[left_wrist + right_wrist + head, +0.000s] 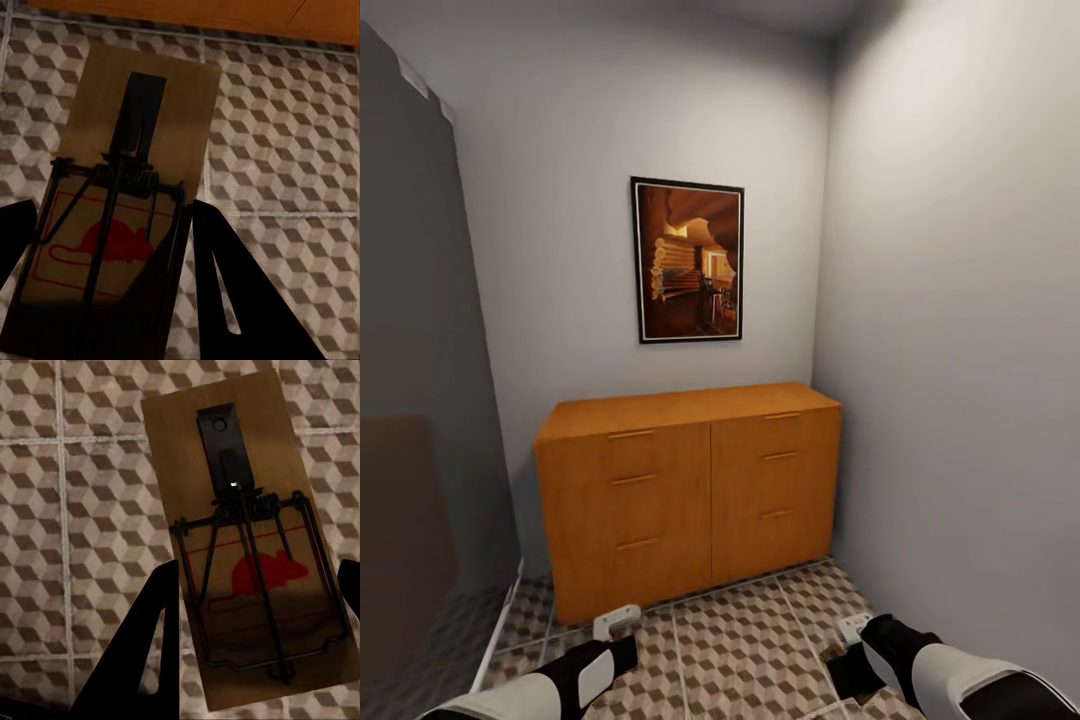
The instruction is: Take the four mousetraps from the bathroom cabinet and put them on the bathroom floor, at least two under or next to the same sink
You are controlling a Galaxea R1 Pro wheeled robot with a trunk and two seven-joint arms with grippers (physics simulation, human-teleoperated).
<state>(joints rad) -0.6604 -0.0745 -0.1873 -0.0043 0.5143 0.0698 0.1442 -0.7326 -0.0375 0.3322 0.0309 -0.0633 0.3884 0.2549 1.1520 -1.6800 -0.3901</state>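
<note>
**Two traps in hand**

Each gripper — left gripper [105,285] and right gripper [255,637] — is closed on a mousetrap: left mousetrap [127,187], right mousetrap [247,532], held above the tiled floor [740,650]. Beyond stands the cabinet [690,490], drawers closed. Next, I judge, comes carrying them to the sink and setting them down.

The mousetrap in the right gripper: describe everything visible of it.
The mousetrap is a flat rectangular board of light brown wood printed with a red mouse outline. On it sit a dark metal tab, a coiled spring and a wire bar frame. It is held between the dark fingers of the right gripper, above the cube-patterned tiled bathroom floor, its far end reaching past the fingertips.
</note>
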